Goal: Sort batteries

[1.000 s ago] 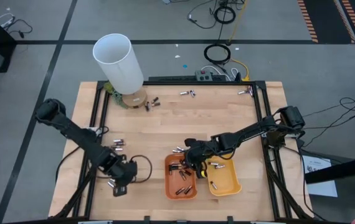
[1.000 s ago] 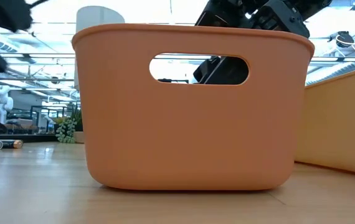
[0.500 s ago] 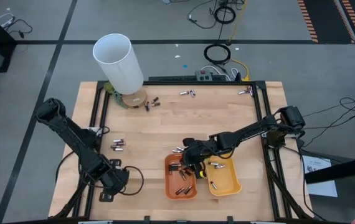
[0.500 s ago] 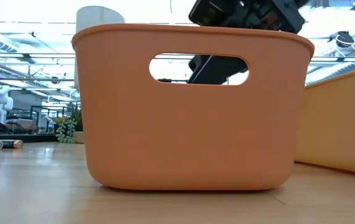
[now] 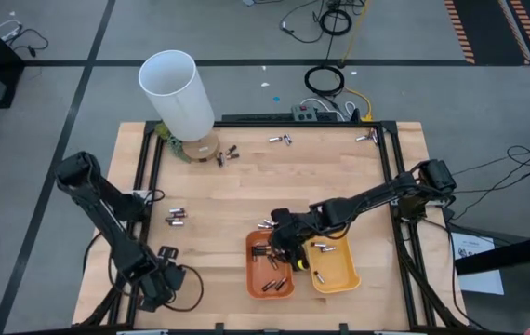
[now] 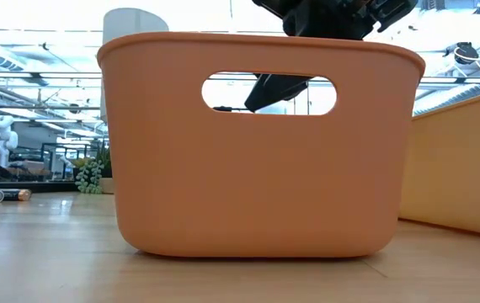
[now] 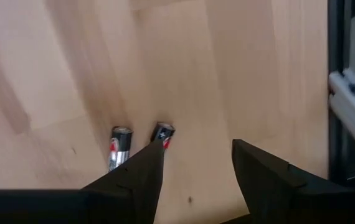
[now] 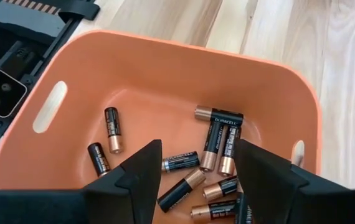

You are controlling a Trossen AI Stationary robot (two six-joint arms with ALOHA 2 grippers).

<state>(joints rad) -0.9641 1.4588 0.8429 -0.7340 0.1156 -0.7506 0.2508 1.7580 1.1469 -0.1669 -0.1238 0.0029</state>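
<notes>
Batteries under two open grippers

Batteries (image 8: 215, 140) lie in our orange tray (image 8: 165, 68), dark cells with coppery ends scattered over its floor, filling the middle and lower right of the right wrist picture. We hold our right gripper (image 8: 196, 177) just above them: its two dark fingers stand apart at the bottom of that picture, with nothing between them, and several dark cells show in the gap below. From overhead, the right gripper (image 5: 282, 233) sits at the lower centre of the picture, over the upper right corner of the orange tray (image 5: 256, 284), with the yellow tray (image 5: 344, 274) touching it on the right. That yellow tray holds a few cells (image 5: 325, 248) of its own.

Our left gripper (image 5: 158, 284) is at the lower left of the overhead picture, near the table's (image 5: 246, 186) front edge. Its fingers are about half open and empty. In the left wrist picture two silvery cells (image 7: 120, 144) lie on the bare wood just beyond the fingertips, side by side, one of them (image 7: 162, 132) right at the tip of one finger (image 7: 137, 174); we cannot tell whether it touches.

More loose cells (image 5: 175, 216) lie on the wood left of centre, and others (image 5: 281, 140) along the top edge, beside the tall white tube (image 5: 177, 93) at upper left.

In the level picture the orange tray (image 6: 257, 168) fills the frame, with the right gripper showing dark above its rim and through the handle slot.
</notes>
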